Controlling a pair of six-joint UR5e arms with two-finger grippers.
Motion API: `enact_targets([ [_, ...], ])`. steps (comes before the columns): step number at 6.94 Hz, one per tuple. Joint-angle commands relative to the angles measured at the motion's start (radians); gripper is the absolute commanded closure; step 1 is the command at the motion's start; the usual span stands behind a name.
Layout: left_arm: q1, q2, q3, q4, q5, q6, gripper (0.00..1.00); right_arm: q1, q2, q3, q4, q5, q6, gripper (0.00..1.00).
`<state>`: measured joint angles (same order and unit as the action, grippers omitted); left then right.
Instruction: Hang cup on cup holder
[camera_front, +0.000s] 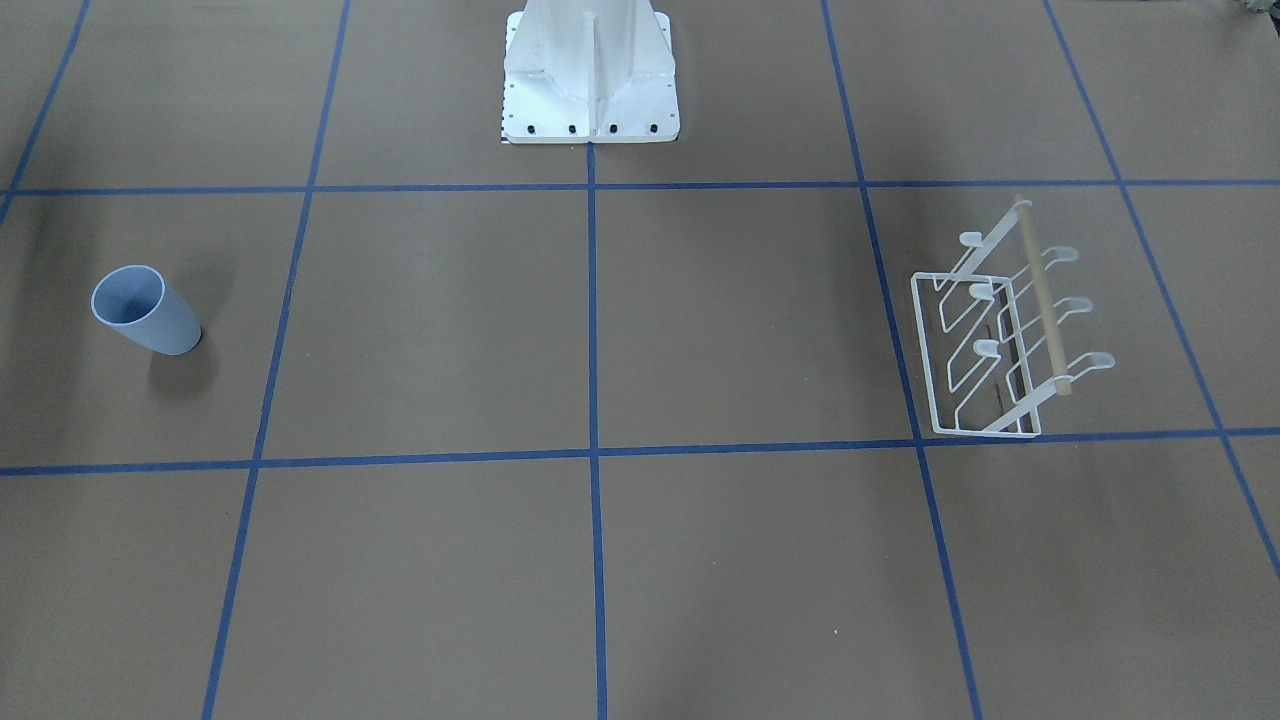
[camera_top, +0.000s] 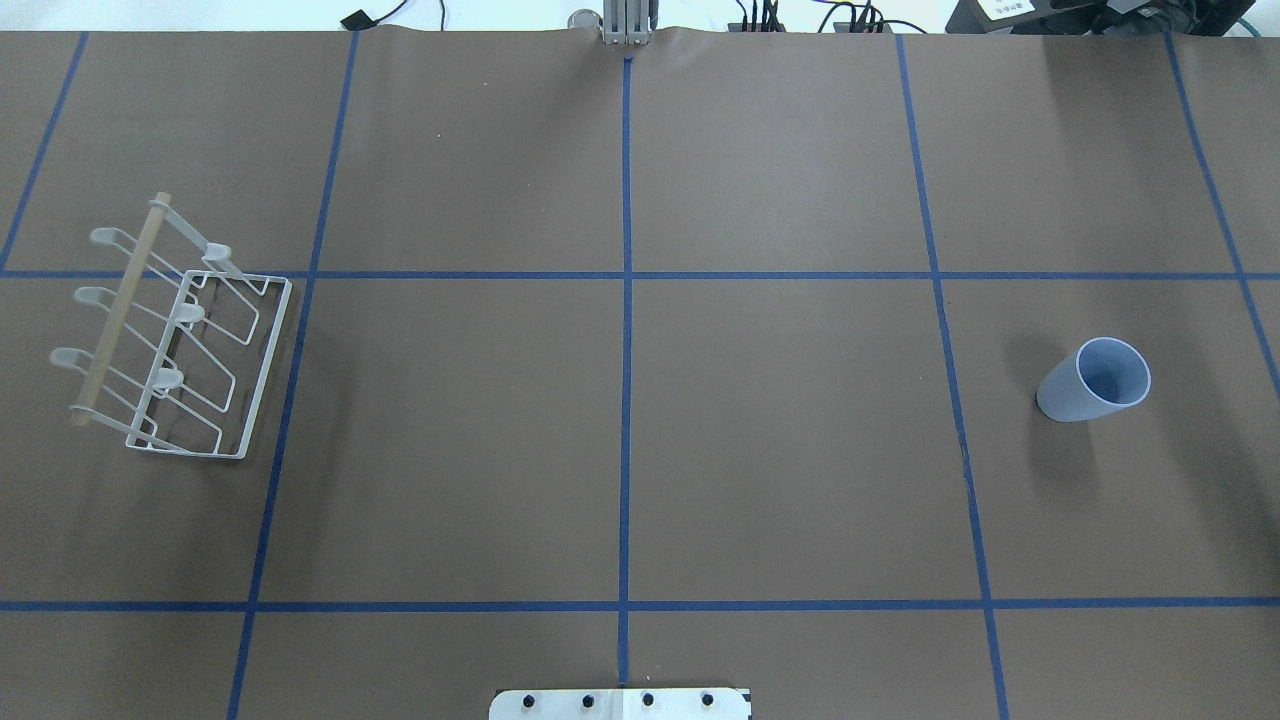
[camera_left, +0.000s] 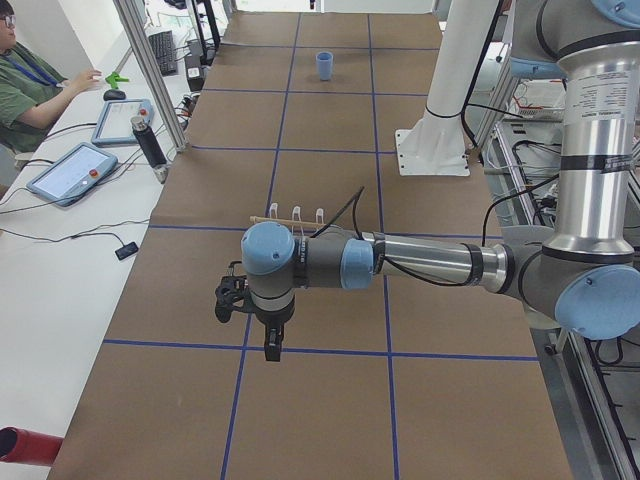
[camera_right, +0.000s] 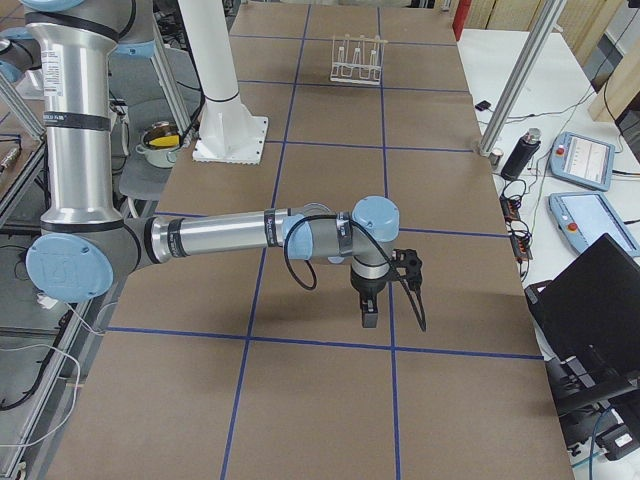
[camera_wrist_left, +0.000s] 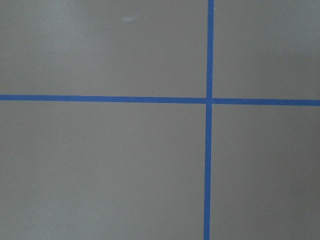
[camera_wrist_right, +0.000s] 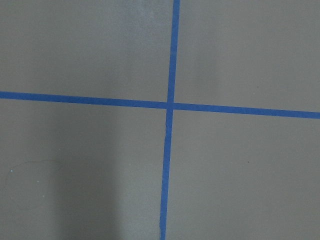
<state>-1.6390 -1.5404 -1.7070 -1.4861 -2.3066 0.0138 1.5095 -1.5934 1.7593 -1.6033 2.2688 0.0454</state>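
Right now I see the cup (camera_top: 1092, 381) — a smooth, matte, light blue tapered tumbler — standing mouth-up on the brown paper-covered table (camera_top: 780, 450), on the robot's right. The cup holder (camera_top: 240, 370), thin white wire with rounded prong tips and a pale wooden dowel (camera_top: 120, 310), sits well apart on the left. The left gripper (camera_left: 272, 345) and right gripper (camera_right: 367, 318) hang above the table — I cannot tell how wide either is.

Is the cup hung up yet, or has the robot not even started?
Nothing is done yet. The cup stands alone on the table, far from the cup holder, whose prongs are all bare. Neither the left gripper nor the right gripper touches the cup. Grabbing and hanging are left.
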Motion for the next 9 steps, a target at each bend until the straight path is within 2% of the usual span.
enact_targets([
  [1,-0.001,0.0,-0.003,0.001,0.0,0.0,0.01,-0.03,0.006,0.017,0.0,0.018,0.001,0.0],
  [3,0.001,0.002,-0.011,0.003,-0.007,0.002,0.01,-0.073,-0.006,0.064,0.069,0.092,0.007,0.0],
  [4,0.001,0.011,-0.028,0.001,-0.076,-0.001,0.01,-0.119,-0.01,0.083,0.069,0.092,0.014,0.0],
  [5,0.008,0.017,-0.042,-0.009,-0.118,-0.003,0.01,-0.19,-0.011,0.097,0.071,0.091,0.125,0.0],
  [6,0.01,0.023,-0.072,-0.011,-0.123,-0.003,0.01,-0.257,-0.011,0.112,0.071,0.083,0.233,0.0],
  [9,0.01,0.029,-0.074,-0.014,-0.125,-0.002,0.01,-0.32,-0.013,0.126,0.071,0.116,0.244,0.0],
])
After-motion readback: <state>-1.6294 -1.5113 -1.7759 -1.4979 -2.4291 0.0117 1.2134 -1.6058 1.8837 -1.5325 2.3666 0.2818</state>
